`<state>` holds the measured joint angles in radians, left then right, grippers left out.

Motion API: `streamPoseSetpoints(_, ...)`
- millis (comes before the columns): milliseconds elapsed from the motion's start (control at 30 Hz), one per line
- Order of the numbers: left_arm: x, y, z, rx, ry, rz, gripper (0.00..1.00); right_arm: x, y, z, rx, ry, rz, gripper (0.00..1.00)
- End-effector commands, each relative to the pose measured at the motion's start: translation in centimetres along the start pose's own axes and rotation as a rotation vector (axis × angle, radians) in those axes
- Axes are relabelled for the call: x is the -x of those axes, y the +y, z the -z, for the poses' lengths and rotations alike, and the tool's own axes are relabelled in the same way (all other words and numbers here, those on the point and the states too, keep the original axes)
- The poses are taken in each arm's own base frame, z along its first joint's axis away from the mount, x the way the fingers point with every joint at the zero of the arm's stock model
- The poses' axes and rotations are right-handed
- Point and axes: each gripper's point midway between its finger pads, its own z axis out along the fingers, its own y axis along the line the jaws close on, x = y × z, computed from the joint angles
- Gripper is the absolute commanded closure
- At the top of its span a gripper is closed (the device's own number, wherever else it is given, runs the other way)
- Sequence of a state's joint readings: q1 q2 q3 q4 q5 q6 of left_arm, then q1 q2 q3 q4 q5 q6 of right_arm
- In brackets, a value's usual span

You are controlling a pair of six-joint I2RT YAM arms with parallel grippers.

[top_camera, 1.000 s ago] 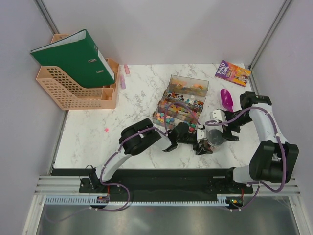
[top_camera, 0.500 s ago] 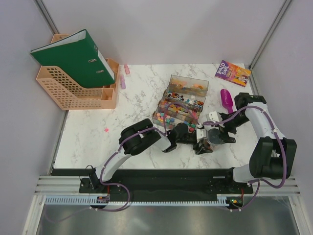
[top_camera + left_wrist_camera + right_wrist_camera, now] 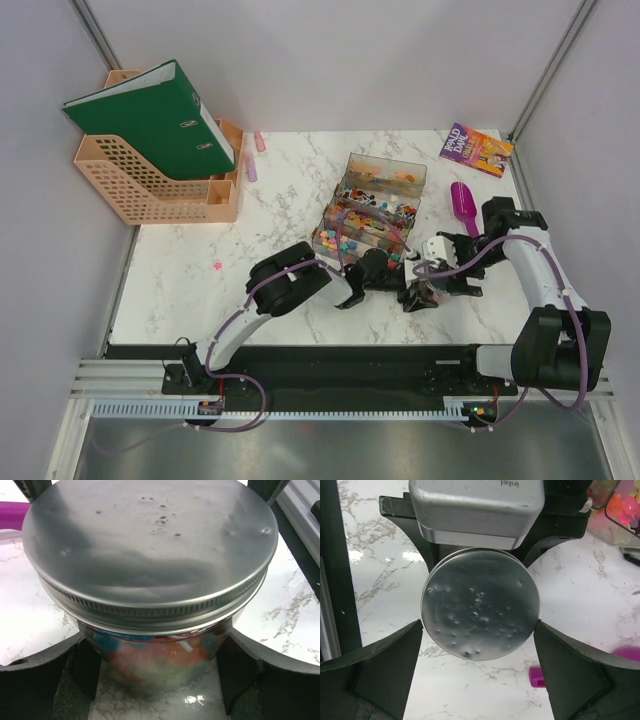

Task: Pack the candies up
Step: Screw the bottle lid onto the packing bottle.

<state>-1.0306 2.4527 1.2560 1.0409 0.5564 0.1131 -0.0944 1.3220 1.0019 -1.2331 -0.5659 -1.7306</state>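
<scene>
A small clear round jar [image 3: 425, 291] with a silver metal lid [image 3: 150, 545] stands on the marble table, filled with candies [image 3: 150, 655]. My left gripper [image 3: 160, 672] is shut on the jar's glass sides, one finger on each side. My right gripper [image 3: 479, 630] hovers over the lid [image 3: 480, 602], open, its fingers [image 3: 385, 670] spread wider than the lid and not touching it. More candies [image 3: 365, 215] fill the clear trays [image 3: 385, 168] behind the jar. The purple scoop [image 3: 463, 203] lies to the right of the trays.
A pink candy [image 3: 536, 676] lies on the table far left. A green binder [image 3: 150, 115] sits in a peach file rack [image 3: 160, 190] at back left. A book [image 3: 476, 148] lies at back right.
The right gripper has barely moved. The left arm and jar have moved slightly to the back.
</scene>
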Motion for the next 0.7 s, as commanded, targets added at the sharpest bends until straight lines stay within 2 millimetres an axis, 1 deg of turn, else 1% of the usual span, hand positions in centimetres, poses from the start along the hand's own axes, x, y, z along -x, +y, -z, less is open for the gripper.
streamPoseSetpoints(0,-25.1,-1.2,14.2,0.207,0.821,0.290,0.98,0.7,7.2,0.3,0.195,0.008,-0.159,0.02)
streamPoseSetpoints(67,-25.2,-0.8,14.3,0.220,0.828,0.279,0.98,-0.1,8.5,0.1,0.219,0.050,-0.174,0.02)
streamPoseSetpoints(167,-25.5,-0.3,14.6,0.239,0.840,0.257,0.98,-1.0,9.6,-0.1,0.235,0.077,-0.201,0.02)
streamPoseSetpoints(200,-25.5,-0.3,14.7,0.239,0.841,0.257,0.98,-1.1,9.9,-0.3,0.247,0.080,-0.205,0.02)
streamPoseSetpoints(267,-25.4,-0.4,14.6,0.226,0.839,0.249,0.98,-2.1,10.6,-0.4,0.267,0.080,-0.257,0.02)
streamPoseSetpoints(333,-25.4,-0.8,14.6,0.197,0.834,0.246,0.98,-3.4,10.9,-0.4,0.283,0.075,-0.331,0.02)
streamPoseSetpoints(433,-25.6,-0.7,14.7,0.203,0.840,0.244,0.98,-4.7,10.8,0.0,0.282,0.065,-0.394,0.02)
streamPoseSetpoints(533,-25.7,-0.8,14.5,0.185,0.842,0.243,0.98,-5.8,9.8,0.8,0.239,0.059,-0.432,0.02)
streamPoseSetpoints(567,-25.6,-0.9,14.5,0.176,0.842,0.238,0.98,-5.8,8.4,1.6,0.185,0.053,-0.425,0.02)
streamPoseSetpoints(600,-25.6,-1.1,14.5,0.164,0.844,0.232,0.98,-5.8,7.6,2.1,0.148,0.042,-0.417,0.02)
streamPoseSetpoints(633,-25.6,-1.1,14.4,0.159,0.842,0.232,0.98,-6.0,6.2,3.2,0.085,0.032,-0.421,0.02)
streamPoseSetpoints(667,-25.7,-1.4,14.5,0.152,0.846,0.229,0.98,-5.6,5.2,3.5,0.050,0.000,-0.415,0.02)
